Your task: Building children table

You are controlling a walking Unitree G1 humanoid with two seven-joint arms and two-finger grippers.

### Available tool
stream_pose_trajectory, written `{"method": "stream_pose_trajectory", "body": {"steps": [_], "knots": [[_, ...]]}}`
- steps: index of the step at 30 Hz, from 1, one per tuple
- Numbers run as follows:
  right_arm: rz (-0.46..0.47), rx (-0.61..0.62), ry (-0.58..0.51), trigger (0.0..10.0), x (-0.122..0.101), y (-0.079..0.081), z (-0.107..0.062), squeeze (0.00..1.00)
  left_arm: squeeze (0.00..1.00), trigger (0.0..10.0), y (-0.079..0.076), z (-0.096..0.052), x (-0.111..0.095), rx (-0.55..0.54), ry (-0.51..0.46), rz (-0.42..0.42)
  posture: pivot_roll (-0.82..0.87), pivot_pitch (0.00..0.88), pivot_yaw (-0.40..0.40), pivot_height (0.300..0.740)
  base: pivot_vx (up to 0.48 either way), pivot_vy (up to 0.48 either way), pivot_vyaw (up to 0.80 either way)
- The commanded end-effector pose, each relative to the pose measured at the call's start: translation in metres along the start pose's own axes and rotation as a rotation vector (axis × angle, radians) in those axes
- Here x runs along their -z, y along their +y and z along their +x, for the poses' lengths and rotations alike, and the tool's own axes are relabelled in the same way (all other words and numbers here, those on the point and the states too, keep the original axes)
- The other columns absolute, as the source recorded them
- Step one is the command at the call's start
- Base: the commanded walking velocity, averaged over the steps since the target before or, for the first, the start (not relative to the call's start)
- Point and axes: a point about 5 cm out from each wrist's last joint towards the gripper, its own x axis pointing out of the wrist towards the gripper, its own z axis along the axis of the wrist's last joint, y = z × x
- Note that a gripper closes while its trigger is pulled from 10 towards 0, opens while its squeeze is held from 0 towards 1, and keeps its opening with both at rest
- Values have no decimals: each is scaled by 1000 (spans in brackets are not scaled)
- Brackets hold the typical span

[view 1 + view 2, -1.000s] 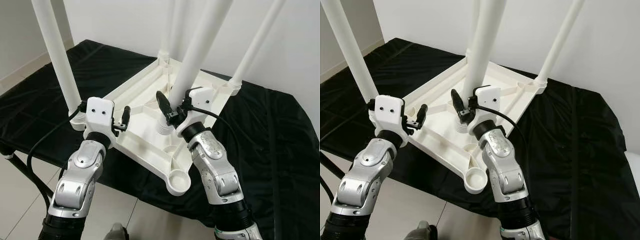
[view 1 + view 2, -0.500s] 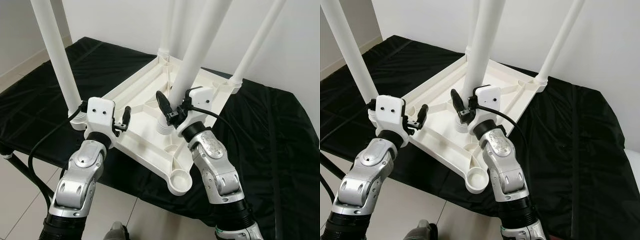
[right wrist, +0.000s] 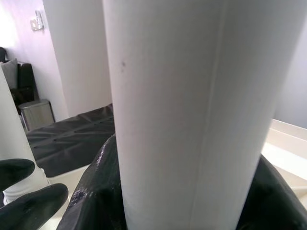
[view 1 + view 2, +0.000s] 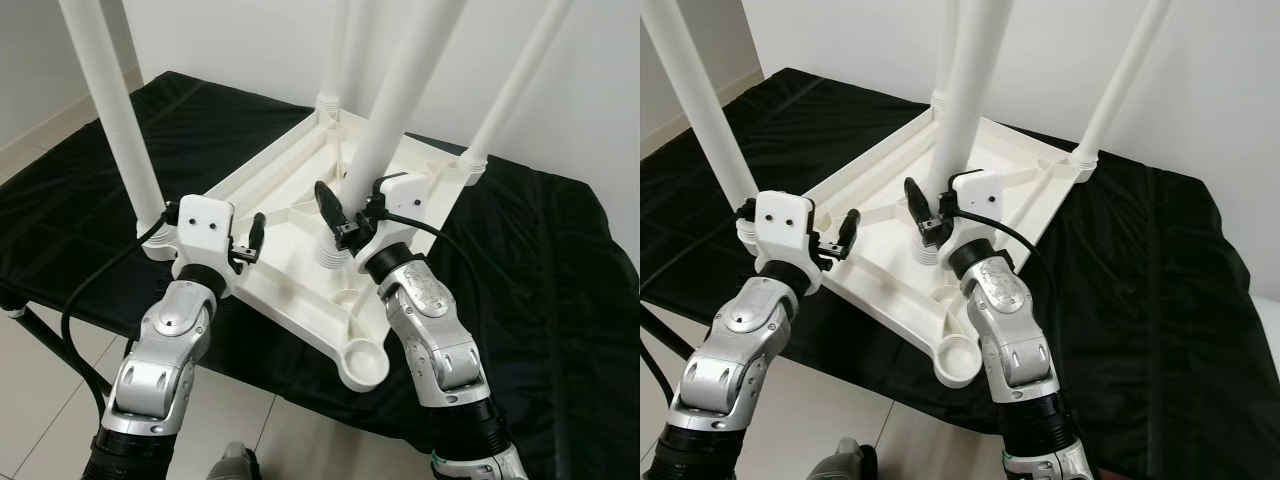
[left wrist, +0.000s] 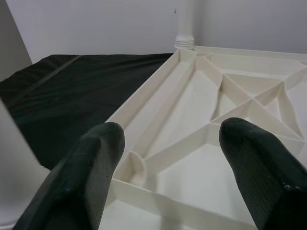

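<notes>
A white plastic children's table [image 4: 290, 275] lies upside down on a black cloth. Three white legs stand in its corners: the left leg [image 4: 120, 120], the far leg [image 4: 335, 50] and the right leg [image 4: 515, 85]. The near corner socket [image 4: 362, 365] has no leg in it. My right gripper [image 4: 347, 215] is shut on a fourth leg [image 4: 400, 110], which leans with its threaded end [image 4: 332, 257] held above the ribbed underside near the middle. In the right wrist view this leg [image 3: 192, 110] sits between the fingers [image 3: 96, 191]. My left gripper [image 5: 168, 158] is open over the table's left front edge, holding nothing.
The black cloth [image 4: 560, 280] covers a low platform that ends near my arms, with pale tiled floor [image 4: 40, 370] below its front edge. White walls [image 4: 1220, 80] stand close behind the table. The upright legs rise around both grippers.
The view has shifted slightly and my left arm has edged a little to the right. The right gripper keeps its hold on the leaning leg.
</notes>
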Motion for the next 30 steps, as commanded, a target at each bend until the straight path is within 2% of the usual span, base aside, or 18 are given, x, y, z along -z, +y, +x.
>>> {"method": "stream_pose_trajectory", "body": {"steps": [1, 9, 11, 16, 19, 30], "knots": [[3, -9, -11, 10000, -2, 3, 0, 0, 0, 10000, 1, 1, -2, 2, -8, 18, 96, 83, -65, 740, 0, 480, 0], [4, -7, -13, 10000, -2, 3, -1, 0, 0, 10000, 1, 0, -2, 2, -9, 19, 96, 84, -63, 740, 0, 474, 0], [4, -6, -13, 10000, -2, 3, -1, 0, 0, 10000, 1, 1, -2, -1, -12, 20, 95, 84, -62, 740, 0, 0, 0], [4, -2, -15, 10000, -3, 3, -1, 0, 0, 10000, -1, 1, -4, 25, -33, 74, 92, 85, -59, 740, 0, -460, 0], [4, -1, -15, 10000, -2, 2, -1, 0, 0, 10000, -2, 1, -4, 31, -30, 70, 93, 85, -59, 740, 0, -420, 0], [1, 2, -17, 10000, -3, 1, -2, 0, 0, 10000, -3, 2, -3, 37, -25, 59, 88, 85, -56, 740, 0, 0, 0]]}}
